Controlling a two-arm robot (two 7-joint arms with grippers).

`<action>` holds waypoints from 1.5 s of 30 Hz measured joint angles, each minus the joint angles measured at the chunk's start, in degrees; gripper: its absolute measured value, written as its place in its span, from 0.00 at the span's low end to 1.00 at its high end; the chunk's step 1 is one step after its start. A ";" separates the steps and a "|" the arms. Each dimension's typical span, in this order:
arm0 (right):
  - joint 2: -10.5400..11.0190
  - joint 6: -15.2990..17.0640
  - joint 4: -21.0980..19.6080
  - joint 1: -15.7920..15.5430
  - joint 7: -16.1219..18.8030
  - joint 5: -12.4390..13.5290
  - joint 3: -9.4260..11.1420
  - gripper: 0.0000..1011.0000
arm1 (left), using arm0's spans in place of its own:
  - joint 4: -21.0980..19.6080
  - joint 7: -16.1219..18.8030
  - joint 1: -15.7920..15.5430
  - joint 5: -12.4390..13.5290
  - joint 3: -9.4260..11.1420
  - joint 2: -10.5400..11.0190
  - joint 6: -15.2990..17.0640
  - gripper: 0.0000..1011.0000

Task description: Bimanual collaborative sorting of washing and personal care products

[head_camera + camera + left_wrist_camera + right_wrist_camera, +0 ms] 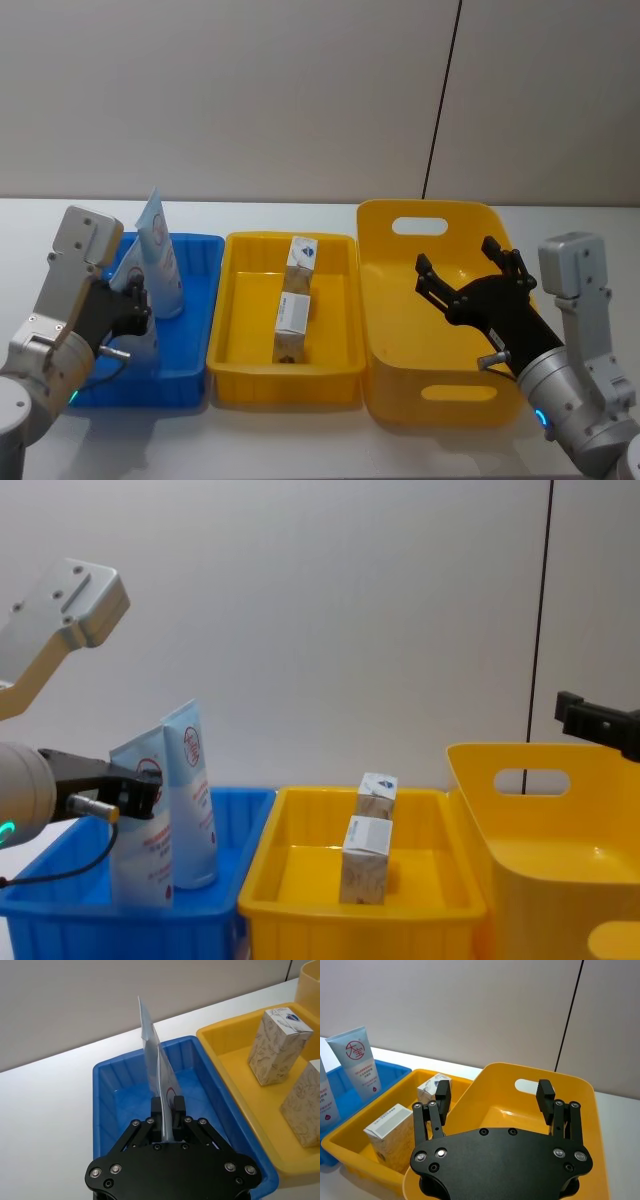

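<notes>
At the lower left of the head view, the left gripper (pixel 135 303) is in the blue bin (pixel 197 262). Its jaws are shut tight on the front tube (pixel 128 268), which stands upright in the bin. The back tube (pixel 163 262) stands just to its right, also in the blue bin, and I cannot tell if the two touch. In the middle of the frame sits the small yellow bin (pixel 232 300). Two cartons stand in it: the near carton (pixel 292 318) lower down and the far carton (pixel 302 250) above it, a little apart. At the right is the big yellow bin (pixel 400 350). The right gripper (pixel 457 258) hangs over it with its jaws wide open and nothing between them. All three bins sit side by side on a white table (pixel 300 215).
</notes>
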 joint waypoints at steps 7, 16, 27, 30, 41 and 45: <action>0.00 0.00 0.00 0.00 0.00 0.00 0.00 0.99 | -0.87 -2.39 -0.25 0.11 0.44 1.38 -0.70 0.11; 0.00 0.00 0.00 0.00 0.00 0.00 0.00 0.99 | -2.84 -7.69 -1.69 0.37 1.41 4.32 -1.52 0.11; 0.00 0.00 0.00 0.00 0.00 0.00 0.00 0.99 | -5.57 -15.36 -5.25 0.50 2.52 8.38 -2.29 0.11; 0.00 0.00 0.00 0.00 0.00 0.00 0.00 0.99 | -6.07 -17.89 -6.58 0.50 2.83 9.34 -2.73 0.11; 0.00 0.00 0.00 0.00 0.00 0.00 0.00 0.99 | -6.36 -27.12 -12.97 -0.22 4.35 11.85 -5.72 0.11; 0.00 0.00 0.00 0.00 0.00 0.00 0.00 0.99 | -5.73 -30.15 -15.23 -0.80 4.93 12.20 -7.12 0.11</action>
